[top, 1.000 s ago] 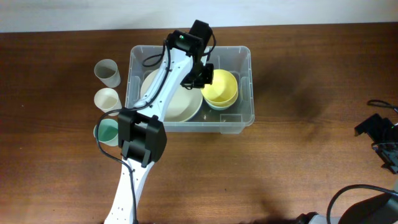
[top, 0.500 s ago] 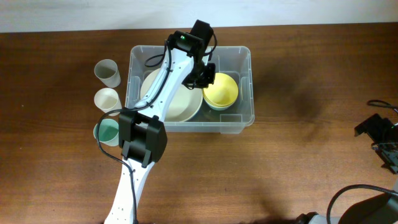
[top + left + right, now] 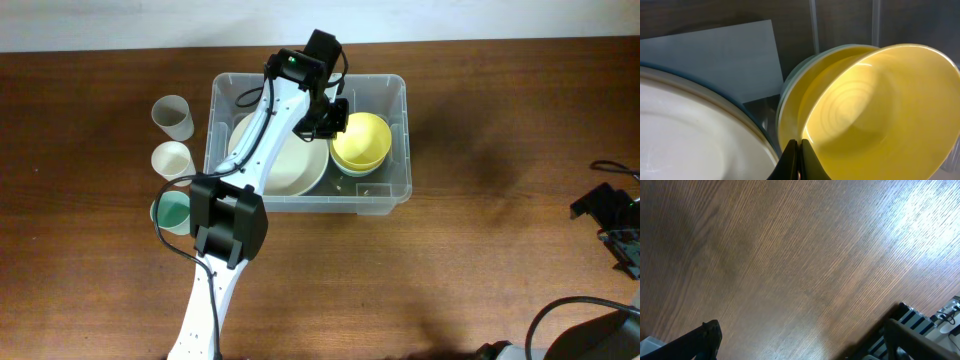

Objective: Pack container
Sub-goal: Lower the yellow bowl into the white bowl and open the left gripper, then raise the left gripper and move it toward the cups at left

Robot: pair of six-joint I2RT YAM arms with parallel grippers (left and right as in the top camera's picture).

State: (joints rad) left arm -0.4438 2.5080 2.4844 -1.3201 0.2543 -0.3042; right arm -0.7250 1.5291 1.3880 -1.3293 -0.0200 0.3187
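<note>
Overhead: tips yellow bowl point(image 3: 360, 140) up more than a moment ago, inside container point(image 3: 398, 192) on table point(image 3: 480, 280). Holds bowl's rim in left gripper point(image 3: 797, 150), fingers pinched shut. Leaves right gripper point(image 3: 802, 342) wide open, far right of container. Probably means bowl almost packed.

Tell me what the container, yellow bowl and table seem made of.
The container looks like clear, glossy plastic: the wood shows through its walls. The yellow bowl: smooth plastic or melamine, soft sheen and moulded rings. The table: wood or veneer, satin, streaked grain.
</note>
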